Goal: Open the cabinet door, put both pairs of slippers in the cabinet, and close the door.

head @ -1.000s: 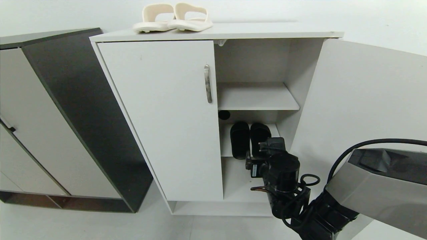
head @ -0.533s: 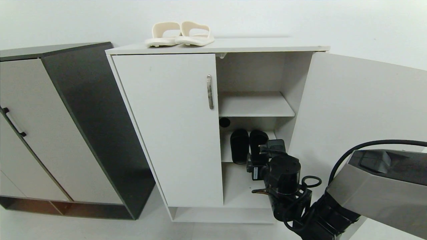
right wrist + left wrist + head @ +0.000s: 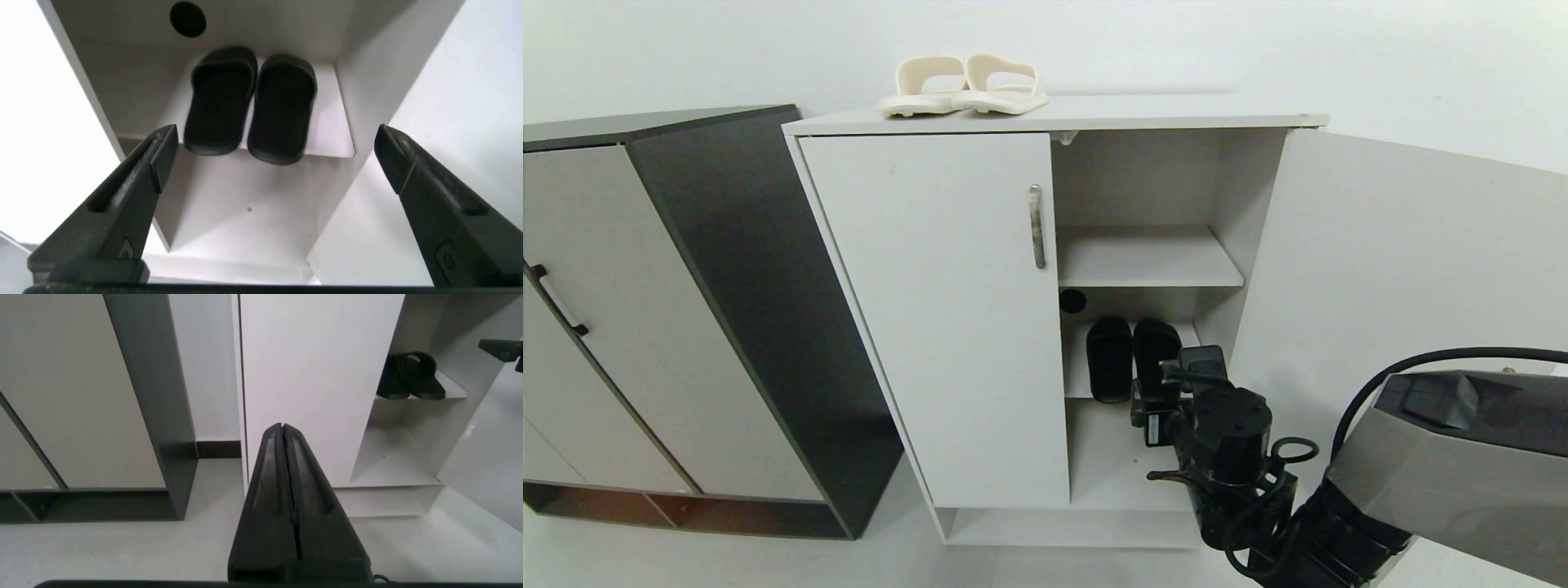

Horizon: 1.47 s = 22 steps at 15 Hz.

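Head view: the right arm's wrist (image 3: 1225,425) covers the near end of one black slipper (image 3: 1156,351). The closed door (image 3: 939,310) hides the left half of the cabinet (image 3: 1176,110). The open door (image 3: 1388,269) and the dark cabinet (image 3: 727,269) run past the picture's edges.

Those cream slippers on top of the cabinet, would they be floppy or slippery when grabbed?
The cream slippers look like thick moulded foam, so probably light and fairly stiff. Their arched straps offer a hold, though the smooth surface might slip.
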### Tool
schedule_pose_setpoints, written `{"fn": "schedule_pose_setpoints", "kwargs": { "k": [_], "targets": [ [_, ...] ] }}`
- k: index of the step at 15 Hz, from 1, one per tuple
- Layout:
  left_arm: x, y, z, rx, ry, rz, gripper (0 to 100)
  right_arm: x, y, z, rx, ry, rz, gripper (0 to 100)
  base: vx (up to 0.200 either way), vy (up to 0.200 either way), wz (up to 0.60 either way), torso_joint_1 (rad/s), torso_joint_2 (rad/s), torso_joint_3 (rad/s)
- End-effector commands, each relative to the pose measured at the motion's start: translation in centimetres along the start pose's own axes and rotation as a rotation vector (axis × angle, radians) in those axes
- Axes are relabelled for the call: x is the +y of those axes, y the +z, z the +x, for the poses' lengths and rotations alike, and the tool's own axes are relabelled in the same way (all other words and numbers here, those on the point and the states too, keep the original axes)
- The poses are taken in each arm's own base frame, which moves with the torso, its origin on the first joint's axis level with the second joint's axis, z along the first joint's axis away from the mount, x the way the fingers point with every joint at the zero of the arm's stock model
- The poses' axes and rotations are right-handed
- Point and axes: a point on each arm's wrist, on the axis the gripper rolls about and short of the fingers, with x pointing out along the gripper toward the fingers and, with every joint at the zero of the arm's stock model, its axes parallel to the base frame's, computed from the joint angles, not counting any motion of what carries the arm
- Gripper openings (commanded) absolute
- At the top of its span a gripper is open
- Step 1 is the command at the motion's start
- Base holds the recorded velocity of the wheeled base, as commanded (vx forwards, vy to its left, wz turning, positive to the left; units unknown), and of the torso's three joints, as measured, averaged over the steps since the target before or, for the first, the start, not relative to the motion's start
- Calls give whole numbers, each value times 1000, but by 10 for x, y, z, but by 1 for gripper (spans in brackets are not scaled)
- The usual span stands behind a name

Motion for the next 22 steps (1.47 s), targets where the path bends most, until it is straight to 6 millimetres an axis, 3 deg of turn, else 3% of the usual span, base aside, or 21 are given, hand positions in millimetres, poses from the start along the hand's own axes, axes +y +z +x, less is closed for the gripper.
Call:
{"fn": "schedule_pose_setpoints", "kwargs": {
  "k": [1,7,18,22],
  "targets": [
    [0,0,0,-2,0,0,0,-2,-2,-3,10,2,-10,100,0,200,0,7,2,2],
    [0,0,0,0,-2,1,0,-4,4,-5,0,2,-17,100,0,200,0,5,1,3],
    [0,0,0,1,-2,1,0,-8,-4,-10,24,3,-50,100,0,200,0,3,2,3],
    [0,0,0,1,-2,3,0,-9,-3,-8,14,23,-42,100,0,0,0,0,0,0]
  ]
}}
